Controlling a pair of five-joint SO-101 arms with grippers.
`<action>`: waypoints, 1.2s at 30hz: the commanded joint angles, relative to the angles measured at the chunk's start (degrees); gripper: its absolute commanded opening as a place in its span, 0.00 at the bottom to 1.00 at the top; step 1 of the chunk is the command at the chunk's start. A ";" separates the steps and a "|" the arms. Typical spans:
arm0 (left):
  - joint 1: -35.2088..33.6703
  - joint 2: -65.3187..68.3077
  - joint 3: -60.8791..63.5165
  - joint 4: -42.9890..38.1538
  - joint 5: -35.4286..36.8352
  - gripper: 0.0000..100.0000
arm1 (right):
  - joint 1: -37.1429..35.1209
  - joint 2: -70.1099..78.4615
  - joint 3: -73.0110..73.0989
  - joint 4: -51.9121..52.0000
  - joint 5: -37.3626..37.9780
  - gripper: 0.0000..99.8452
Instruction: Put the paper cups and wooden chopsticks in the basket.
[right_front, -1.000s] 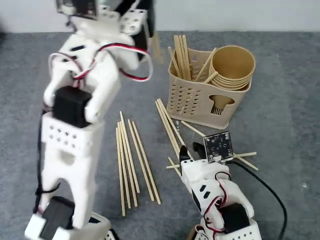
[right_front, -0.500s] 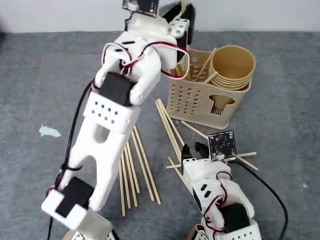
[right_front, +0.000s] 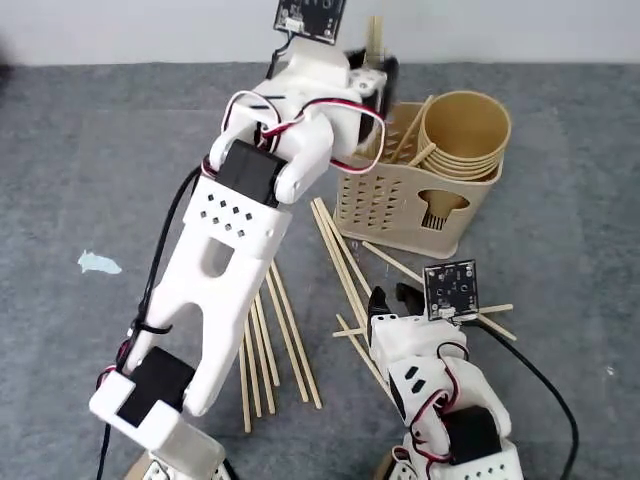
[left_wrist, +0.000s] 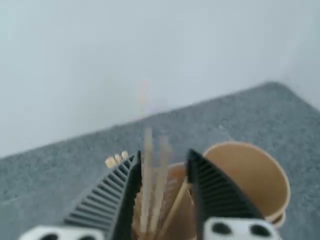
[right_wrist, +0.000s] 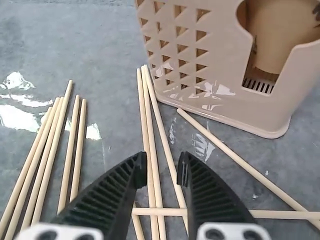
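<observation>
my left end effector (left_wrist: 164, 159) is opening around chopsticks (left_wrist: 148, 150) above the basket (right_front: 385, 205), so i should point them straight down and let go gently.

Left end effector (left_wrist: 164, 157) carried chopsticks (left_wrist: 148, 165) over the basket (right_front: 385, 200).

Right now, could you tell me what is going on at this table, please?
The left pincer is above the basket, opening to let go of the chopsticks, which stand upright over the compartment that already has chopsticks in it. The paper cups sit stacked in the basket's other compartment. The right pincer is open, low over loose chopsticks lying on the grey table beside the basket.
</observation>
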 joint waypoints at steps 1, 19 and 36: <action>0.44 -2.90 -5.67 5.80 0.53 0.19 | 0.57 -0.75 -0.35 0.13 -0.62 0.12; -10.90 -17.49 -10.59 31.56 0.09 0.19 | 0.66 -0.66 -1.14 0.13 -0.44 0.12; -31.30 -29.19 17.27 43.78 -15.74 0.19 | -6.81 12.53 -17.14 4.88 3.52 0.12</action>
